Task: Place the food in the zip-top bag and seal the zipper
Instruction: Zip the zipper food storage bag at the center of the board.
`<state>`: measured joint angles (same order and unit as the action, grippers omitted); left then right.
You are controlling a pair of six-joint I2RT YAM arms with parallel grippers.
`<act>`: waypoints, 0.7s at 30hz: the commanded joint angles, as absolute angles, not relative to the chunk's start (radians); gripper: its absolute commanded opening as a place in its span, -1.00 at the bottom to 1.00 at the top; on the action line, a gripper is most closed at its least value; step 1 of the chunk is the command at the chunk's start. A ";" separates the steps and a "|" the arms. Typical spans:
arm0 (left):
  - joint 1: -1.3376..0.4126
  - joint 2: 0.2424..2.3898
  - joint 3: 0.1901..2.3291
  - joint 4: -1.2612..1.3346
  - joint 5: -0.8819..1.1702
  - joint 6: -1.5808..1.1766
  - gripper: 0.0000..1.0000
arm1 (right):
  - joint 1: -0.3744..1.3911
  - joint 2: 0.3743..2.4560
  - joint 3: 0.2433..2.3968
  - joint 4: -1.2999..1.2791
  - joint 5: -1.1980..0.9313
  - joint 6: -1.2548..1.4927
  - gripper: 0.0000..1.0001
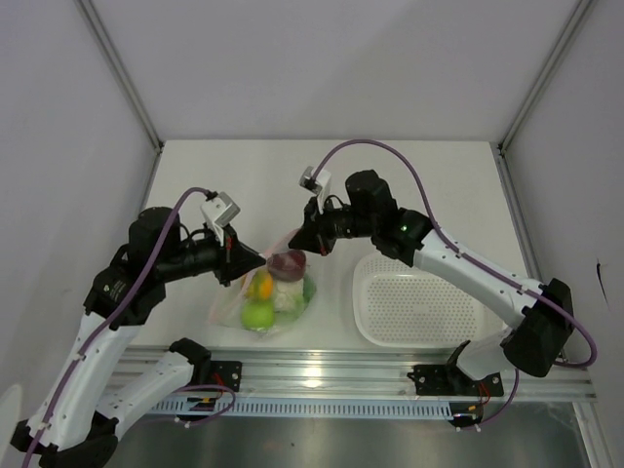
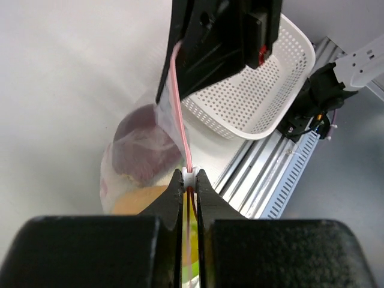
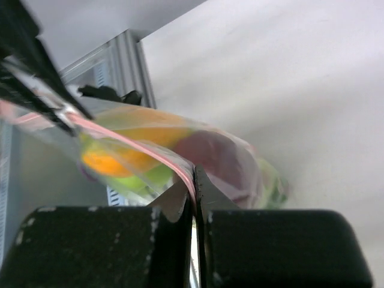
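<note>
The clear zip-top bag [image 1: 244,297] hangs between my two grippers with the food inside: a dark red apple [image 1: 287,262], a yellow-orange fruit [image 1: 260,286], a green apple [image 1: 258,314], a white cauliflower [image 1: 287,296] and green lettuce [image 1: 309,289]. My left gripper [image 1: 255,257] is shut on the pink zipper [image 2: 182,120] at its white slider [image 2: 189,177]. My right gripper [image 1: 297,240] is shut on the zipper's other end [image 3: 180,162]. The pink strip runs taut between them. The fruit also shows through the bag in the right wrist view [image 3: 120,157].
A white perforated basket [image 1: 421,304] stands at the right of the bag, near the table's front edge; it shows in the left wrist view [image 2: 258,96] too. A metal rail [image 1: 390,375] runs along the near edge.
</note>
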<state>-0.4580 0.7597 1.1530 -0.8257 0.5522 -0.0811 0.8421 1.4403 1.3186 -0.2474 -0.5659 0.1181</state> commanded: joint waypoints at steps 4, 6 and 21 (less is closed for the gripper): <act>-0.457 0.689 1.175 -0.851 0.480 -0.092 -0.99 | 0.747 1.368 1.276 -0.156 -0.377 0.199 -1.00; -0.457 0.681 1.170 -0.856 0.459 -0.092 -0.99 | 0.724 1.356 1.266 -0.146 -0.374 0.212 -1.00; -0.457 0.589 1.154 -0.879 0.366 -0.107 -0.99 | 0.675 1.385 1.249 -0.049 -0.756 0.192 -1.00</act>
<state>-0.4580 0.5907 1.1511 -0.9401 0.3431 -0.1043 0.6899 1.3701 1.2270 -0.1375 -0.4835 0.2237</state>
